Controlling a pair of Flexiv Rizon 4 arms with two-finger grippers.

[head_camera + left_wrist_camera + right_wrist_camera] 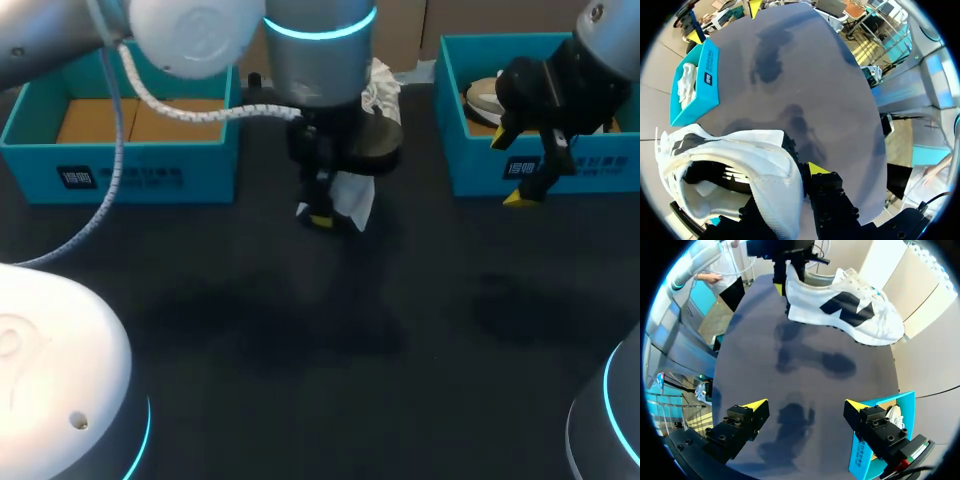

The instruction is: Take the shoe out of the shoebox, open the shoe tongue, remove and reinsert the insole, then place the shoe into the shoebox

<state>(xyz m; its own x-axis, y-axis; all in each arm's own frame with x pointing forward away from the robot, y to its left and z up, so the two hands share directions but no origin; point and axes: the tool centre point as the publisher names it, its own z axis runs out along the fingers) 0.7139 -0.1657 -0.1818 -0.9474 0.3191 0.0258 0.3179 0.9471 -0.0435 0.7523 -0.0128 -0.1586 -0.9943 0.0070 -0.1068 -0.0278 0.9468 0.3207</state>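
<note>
My left claw (792, 182) pinched the shoe (840, 307) by its soft heel collar, aloft at twelve o'clock over the table (300, 340). It looked firm. My right claw (806, 406) hung spread.

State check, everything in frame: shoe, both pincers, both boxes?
shoe: out of the box, held off the table by its heel, sole down; insole state cannot be told.
left pincer: shut on the shoe's heel collar.
right pincer: open, empty, above the table.
left shoebox: open, no shoe visible inside.
right shoebox: open, second shoe inside.
</note>
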